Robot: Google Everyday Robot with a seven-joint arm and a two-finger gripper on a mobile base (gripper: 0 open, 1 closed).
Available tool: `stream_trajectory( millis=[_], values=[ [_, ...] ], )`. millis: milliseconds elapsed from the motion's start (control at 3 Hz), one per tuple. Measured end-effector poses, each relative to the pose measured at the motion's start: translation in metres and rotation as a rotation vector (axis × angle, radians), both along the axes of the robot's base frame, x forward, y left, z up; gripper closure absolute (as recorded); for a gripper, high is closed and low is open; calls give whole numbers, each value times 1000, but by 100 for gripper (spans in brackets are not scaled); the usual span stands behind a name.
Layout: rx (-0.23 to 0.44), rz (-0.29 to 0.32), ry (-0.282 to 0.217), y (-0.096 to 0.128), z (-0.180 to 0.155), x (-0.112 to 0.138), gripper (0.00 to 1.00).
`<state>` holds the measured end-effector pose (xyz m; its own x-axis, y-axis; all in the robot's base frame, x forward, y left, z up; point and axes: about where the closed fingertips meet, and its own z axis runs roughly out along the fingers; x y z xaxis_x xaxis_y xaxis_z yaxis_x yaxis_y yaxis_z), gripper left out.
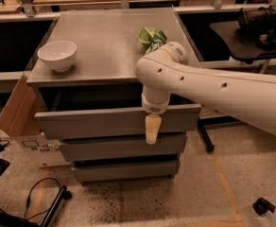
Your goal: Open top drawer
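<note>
Tool [152,129] hangs at the front lip of the top drawer [90,122], pale tip against its face; spread or pinched, cannot tell. Drawer: wide, flat grey, handleless, jutting past two lower fronts [109,148], directly under the desk [105,46] top.

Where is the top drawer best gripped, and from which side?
Grip the top drawer by the upper edge of its front, from above: the front is flat, without a handle, and partly pulled out. The gripper hangs at that edge.

Probably a lab, steel cabinet [105,46], floor cables [34,193], gripper [151,136] at top drawer [90,122] front
</note>
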<state>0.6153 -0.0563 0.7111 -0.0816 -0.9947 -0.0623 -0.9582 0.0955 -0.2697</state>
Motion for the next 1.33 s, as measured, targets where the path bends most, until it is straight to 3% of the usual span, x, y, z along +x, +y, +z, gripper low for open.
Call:
stream_trajectory(
  millis=[333, 667, 1000, 1333],
  values=[
    [26, 6, -58, 0, -20, -2, 0],
    [26, 6, -58, 0, -20, -2, 0],
    [23, -16, 16, 0, -33, 4, 0],
    [23, -16, 16, 0, -33, 4, 0]
  ],
)
